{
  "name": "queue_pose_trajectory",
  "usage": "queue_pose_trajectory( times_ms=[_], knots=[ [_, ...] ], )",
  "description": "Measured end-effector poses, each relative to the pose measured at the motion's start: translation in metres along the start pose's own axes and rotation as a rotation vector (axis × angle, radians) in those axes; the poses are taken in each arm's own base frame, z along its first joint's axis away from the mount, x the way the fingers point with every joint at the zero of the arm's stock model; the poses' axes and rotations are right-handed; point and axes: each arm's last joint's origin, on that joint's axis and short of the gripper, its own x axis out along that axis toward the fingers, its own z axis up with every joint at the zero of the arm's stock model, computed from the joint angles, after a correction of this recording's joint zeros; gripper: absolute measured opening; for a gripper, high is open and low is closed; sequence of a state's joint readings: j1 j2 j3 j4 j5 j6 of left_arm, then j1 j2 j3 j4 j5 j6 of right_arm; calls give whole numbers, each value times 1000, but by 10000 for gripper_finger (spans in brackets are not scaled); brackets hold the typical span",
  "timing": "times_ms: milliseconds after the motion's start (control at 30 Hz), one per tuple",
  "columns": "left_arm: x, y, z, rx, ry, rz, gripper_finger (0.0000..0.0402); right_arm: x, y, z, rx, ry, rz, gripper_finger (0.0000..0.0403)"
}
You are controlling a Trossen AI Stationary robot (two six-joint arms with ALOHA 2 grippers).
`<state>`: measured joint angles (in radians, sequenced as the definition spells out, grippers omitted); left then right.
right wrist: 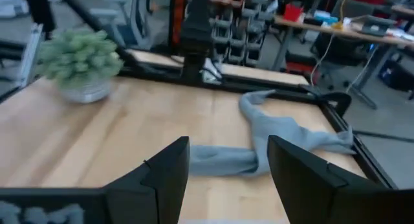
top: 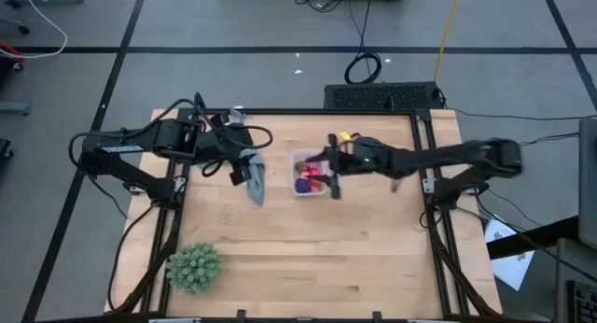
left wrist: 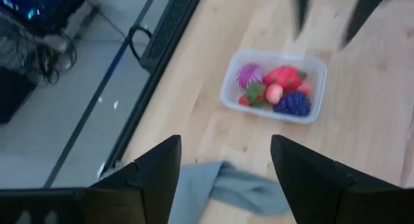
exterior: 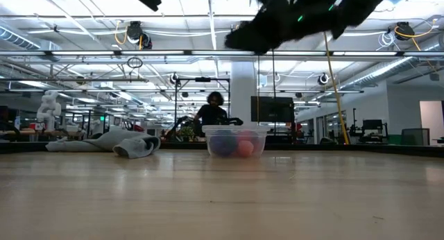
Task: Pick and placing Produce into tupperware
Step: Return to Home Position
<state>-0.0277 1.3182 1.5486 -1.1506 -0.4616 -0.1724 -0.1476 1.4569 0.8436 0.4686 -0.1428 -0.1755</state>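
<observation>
Produce (left wrist: 284,78) lies heaped in the tupperware (left wrist: 224,94), which sits near the middle of the worktop (top: 308,258); no loose piece shows elsewhere. The toy fruits look light, hard and rounded, so they would likely roll. Each is best pinched across its widest part, the spiky magenta one at its body. The thin clear tub would probably slide if nudged. The right gripper (right wrist: 228,143) hangs above the tub, fingers part open and empty. The left gripper (left wrist: 225,143) is over the grey cloth (left wrist: 226,185) beside it, also part open and empty. The left wrist and high views sort the fruits by colour. The low view gives just blurred blue and pink through the wall, but shows the tub flat on the wood with the arm well clear overhead.
</observation>
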Motion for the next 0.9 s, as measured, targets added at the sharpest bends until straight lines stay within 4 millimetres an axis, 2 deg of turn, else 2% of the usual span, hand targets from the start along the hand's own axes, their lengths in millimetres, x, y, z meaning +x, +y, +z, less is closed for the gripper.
queue_pose_trajectory(
  times_ms=[133,267,433,567,767,900],
  knots=[
    [0,1,-8,-28,76,9,244,-40,17,24,-15,79,-13,180],
    [-1,2,-14,-43,131,13,244,-78,28,40,-22,101,-40,143],
    [-5,-2,-16,-7,137,1,244,-111,35,50,-30,95,-14,92],
    [-21,1,-25,-4,75,3,244,-135,35,50,-38,129,-6,70],
    [-47,17,-71,-143,-78,-35,244,-170,35,45,-1,185,-9,58],
    [-46,21,-112,-215,-148,-126,244,-189,34,49,23,129,-18,54]
  ],
)
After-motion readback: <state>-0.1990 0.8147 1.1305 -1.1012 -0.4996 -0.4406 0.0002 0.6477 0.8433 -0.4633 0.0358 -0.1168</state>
